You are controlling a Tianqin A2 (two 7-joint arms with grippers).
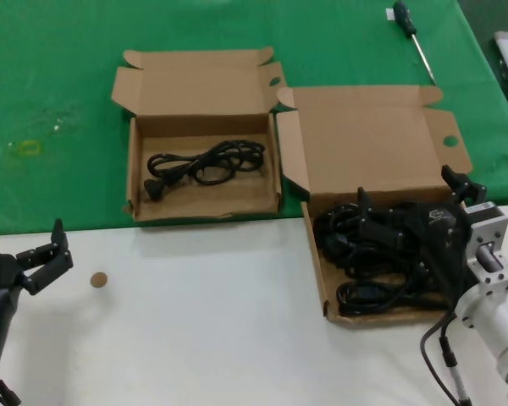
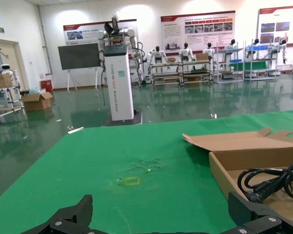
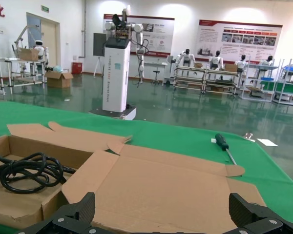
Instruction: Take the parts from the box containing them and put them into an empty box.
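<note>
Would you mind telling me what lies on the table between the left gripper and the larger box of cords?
In the head view, between the left gripper and the larger box lies bare white tabletop, with only a small brown disc close to the gripper.

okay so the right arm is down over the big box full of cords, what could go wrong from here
1. The parts in the larger box lie tangled together, so the open right gripper may lift several cords at once, or drag the box.
2. A dangling cable could snag the raised flap between the boxes on the way to the smaller box, which already holds one cord.
3. The left gripper waits open near the table edge, so nothing steadies either box.
</note>
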